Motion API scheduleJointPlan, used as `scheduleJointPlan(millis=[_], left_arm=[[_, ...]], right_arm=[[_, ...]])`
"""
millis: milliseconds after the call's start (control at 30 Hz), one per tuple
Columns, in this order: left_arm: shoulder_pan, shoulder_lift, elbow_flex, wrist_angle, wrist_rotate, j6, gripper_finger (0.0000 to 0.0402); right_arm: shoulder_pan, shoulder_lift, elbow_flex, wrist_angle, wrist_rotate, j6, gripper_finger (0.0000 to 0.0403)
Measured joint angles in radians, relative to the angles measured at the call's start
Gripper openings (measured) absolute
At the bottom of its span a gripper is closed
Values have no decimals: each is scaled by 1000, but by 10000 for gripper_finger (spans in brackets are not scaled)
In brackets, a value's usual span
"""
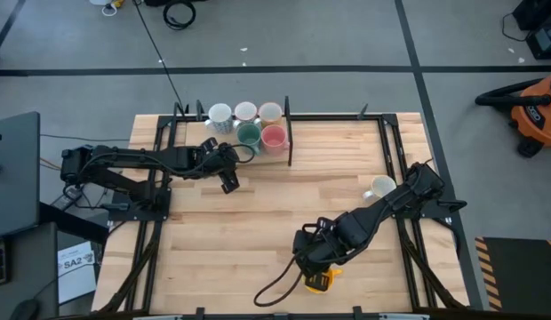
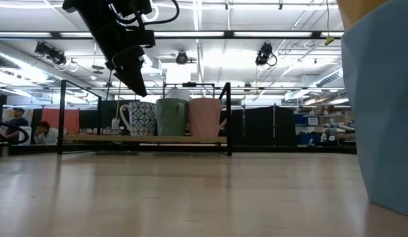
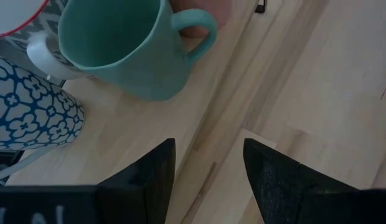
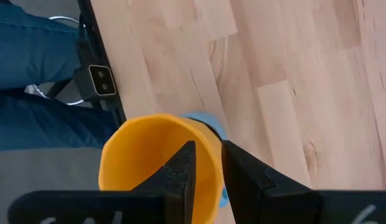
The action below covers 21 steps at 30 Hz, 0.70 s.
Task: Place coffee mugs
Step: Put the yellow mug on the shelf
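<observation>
Light blue mug (image 2: 382,112): stood at table's 6 o'clock edge, just beneath orange mug (image 1: 318,280).
Table (image 1: 258,222): centre bare, open lane toward 12.
Rack (image 1: 289,138): at 12 o'clock, five mugs packed inside, little room left.
Right gripper (image 4: 205,149): narrow, pinching orange mug's rim. Likely step: carry to rack. Next needs a lift clear of blue.
Left gripper (image 1: 229,182): wide, empty, at 6 o'clock of green mug (image 1: 248,135).

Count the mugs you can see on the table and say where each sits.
8 visible: five clustered at the back edge, a cream mug by the right arm, an orange mug gripped by the right gripper, a light blue mug beneath it. Others may be hidden.
</observation>
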<state>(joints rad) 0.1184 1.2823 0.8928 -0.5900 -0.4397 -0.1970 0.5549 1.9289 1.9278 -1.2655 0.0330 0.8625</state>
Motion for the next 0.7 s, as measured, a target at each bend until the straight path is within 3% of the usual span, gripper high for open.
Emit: scheduleJointPlan(millis=[700], left_arm=[[0, 0, 0, 0, 0, 1, 197]], right_arm=[[16, 0, -1, -26, 3, -35, 83]])
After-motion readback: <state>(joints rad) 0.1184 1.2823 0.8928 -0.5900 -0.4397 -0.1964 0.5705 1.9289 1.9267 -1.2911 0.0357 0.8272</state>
